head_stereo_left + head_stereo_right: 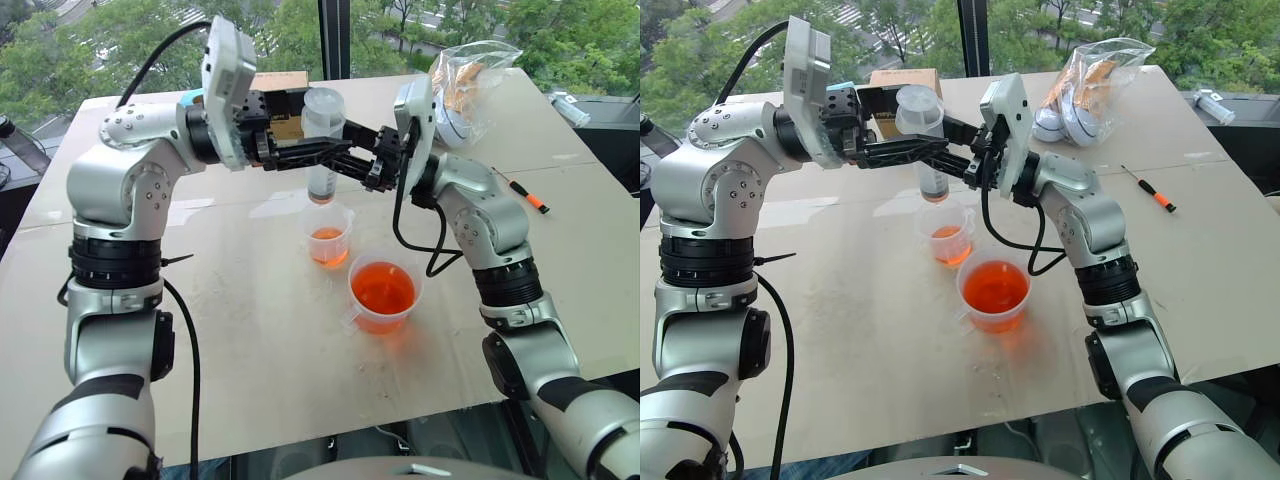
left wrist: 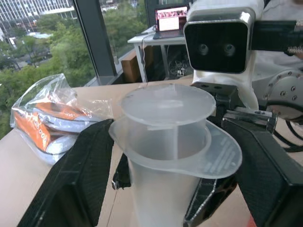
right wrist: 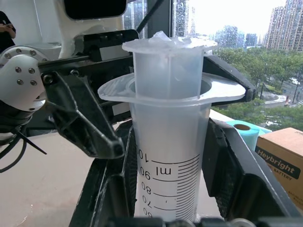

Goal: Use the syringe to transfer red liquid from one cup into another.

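Left eye view: over a pale, lightly stained table, the syringe hangs upright, its short tip just above the smaller measuring cup. Taken from that cup, the wider spouted measuring cup stands just beside it, nearer the robot, about half full of orange-red liquid; the small cup holds a shallow layer of the same. A thin orange-handled screwdriver and a clear bag of goods lie well apart, toward the robot's right.

The right end effector clamps the barrel from one side, jaws narrowed on the plastic. The left end effector reaches in from the other; its black fingers flank the barrel below the flange with a gap on each side, so it reads as open.

The syringe is stiff, frosted-clear plastic, smooth and round, likely light now and slippery if wet. The barrel under the flange looks the surest place to hold; the broad white plunger cap invites pressing from above.
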Controlling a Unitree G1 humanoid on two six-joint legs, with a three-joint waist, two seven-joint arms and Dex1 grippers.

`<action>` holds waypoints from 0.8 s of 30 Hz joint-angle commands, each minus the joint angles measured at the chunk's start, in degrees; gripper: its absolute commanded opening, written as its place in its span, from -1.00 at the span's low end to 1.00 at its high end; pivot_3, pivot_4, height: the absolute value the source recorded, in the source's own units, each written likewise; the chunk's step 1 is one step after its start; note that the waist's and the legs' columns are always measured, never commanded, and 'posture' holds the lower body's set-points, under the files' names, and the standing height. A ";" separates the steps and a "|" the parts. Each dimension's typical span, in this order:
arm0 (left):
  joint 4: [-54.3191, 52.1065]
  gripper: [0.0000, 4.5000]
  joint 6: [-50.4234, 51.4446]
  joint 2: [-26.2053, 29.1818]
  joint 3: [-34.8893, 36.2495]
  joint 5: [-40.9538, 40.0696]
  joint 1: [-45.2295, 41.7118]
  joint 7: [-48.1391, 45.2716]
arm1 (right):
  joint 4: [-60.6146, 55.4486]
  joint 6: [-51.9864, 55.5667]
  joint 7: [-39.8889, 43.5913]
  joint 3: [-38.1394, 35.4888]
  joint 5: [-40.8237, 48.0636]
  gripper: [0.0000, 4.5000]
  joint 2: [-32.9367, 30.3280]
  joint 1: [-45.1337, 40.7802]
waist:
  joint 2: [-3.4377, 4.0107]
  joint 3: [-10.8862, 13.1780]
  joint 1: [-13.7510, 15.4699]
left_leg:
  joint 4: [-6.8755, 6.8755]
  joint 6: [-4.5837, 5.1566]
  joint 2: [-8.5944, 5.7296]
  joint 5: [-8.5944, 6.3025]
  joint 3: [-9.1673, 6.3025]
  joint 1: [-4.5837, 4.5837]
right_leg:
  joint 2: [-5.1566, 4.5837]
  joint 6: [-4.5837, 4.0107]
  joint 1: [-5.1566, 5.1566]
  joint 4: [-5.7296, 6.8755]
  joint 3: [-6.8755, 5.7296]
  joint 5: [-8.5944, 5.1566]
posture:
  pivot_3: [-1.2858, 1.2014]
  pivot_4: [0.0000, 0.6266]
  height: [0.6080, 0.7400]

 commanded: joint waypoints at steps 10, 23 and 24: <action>1.24 0.64 2.87 0.08 6.56 -6.44 -4.03 0.48 | -3.89 -0.89 0.14 -1.35 1.51 -0.36 0.26 -1.91 | 0.00 0.00 -0.02 | 0.00 0.00 0.00 0.00 0.00 0.00 | 0.00 0.00 0.00 0.00 0.00 0.00 | 0.03 -0.52 1.00; 1.31 0.64 5.75 -1.63 9.35 -11.60 -7.63 3.34 | -4.22 1.49 0.70 0.52 0.74 -0.36 -0.92 -0.76 | 0.00 0.00 -0.03 | 0.00 0.00 0.00 0.00 0.00 0.00 | -0.01 0.00 0.00 0.00 -0.01 0.00 | 0.03 -0.52 1.00; 1.72 0.64 5.65 -1.60 9.06 -11.14 -7.65 3.61 | -4.34 1.63 0.67 0.57 0.77 -0.36 -0.96 -0.66 | 0.00 0.00 -0.04 | 0.01 0.00 0.00 0.00 0.00 0.00 | -0.01 0.00 0.00 0.00 0.00 0.00 | 0.03 -0.52 1.00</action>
